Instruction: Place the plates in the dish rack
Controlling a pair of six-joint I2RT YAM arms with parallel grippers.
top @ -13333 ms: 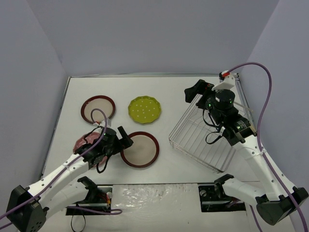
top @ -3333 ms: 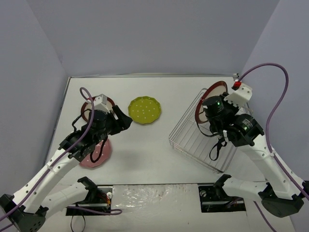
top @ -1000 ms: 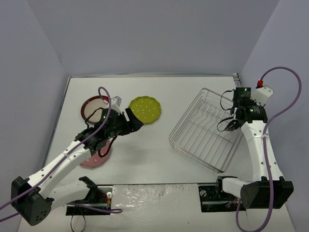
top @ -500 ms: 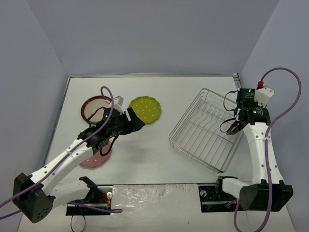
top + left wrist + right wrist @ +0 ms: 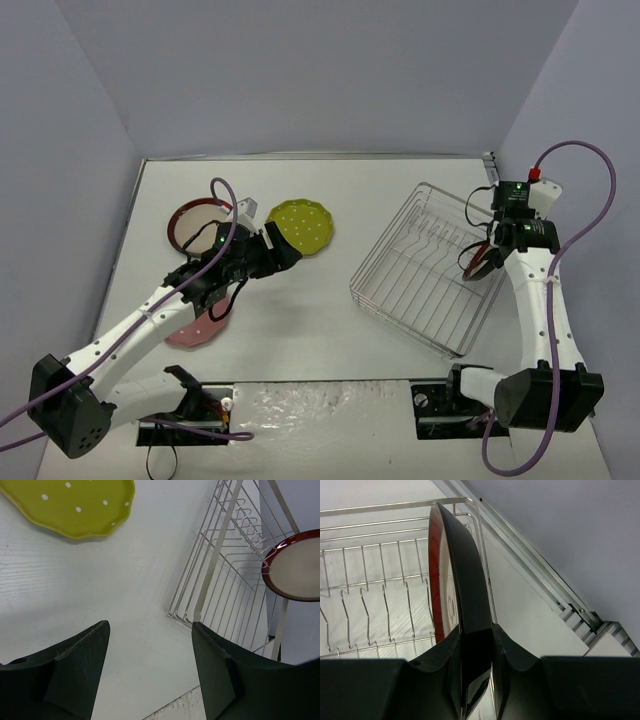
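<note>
My right end effector [image 5: 492, 258] is clamped tight on a red-rimmed plate [image 5: 474, 264] and holds it on edge at the far right side of the dish rack [image 5: 420, 275]. In the right wrist view the plate [image 5: 462, 565] runs straight up between the fingers [image 5: 502, 647]. Its red rim and beige face are turned toward the inside of the rack [image 5: 380, 580], with rows of upright prongs below it. I think its lower edge is down among the wires, but from here I cannot tell whether it sits between two prongs.

My left end effector [image 5: 283, 250] hangs open over the table [image 5: 380, 190] with nothing in it, just beside the near-left edge of the yellow-green plate [image 5: 300, 226]. Its wrist camera shows both fingers [image 5: 75, 665] well apart with bare table [image 5: 100, 580] between them. The dotted yellow-green plate [image 5: 75, 505] is at upper left, the rack [image 5: 225, 580] at right, and the held plate [image 5: 295, 572] stands at the rack's far side.

A second red-rimmed plate [image 5: 190, 222] lies flat at far left, partly under my left arm. The pink plate [image 5: 195, 328] lies nearer to me, also partly covered by that arm.
</note>
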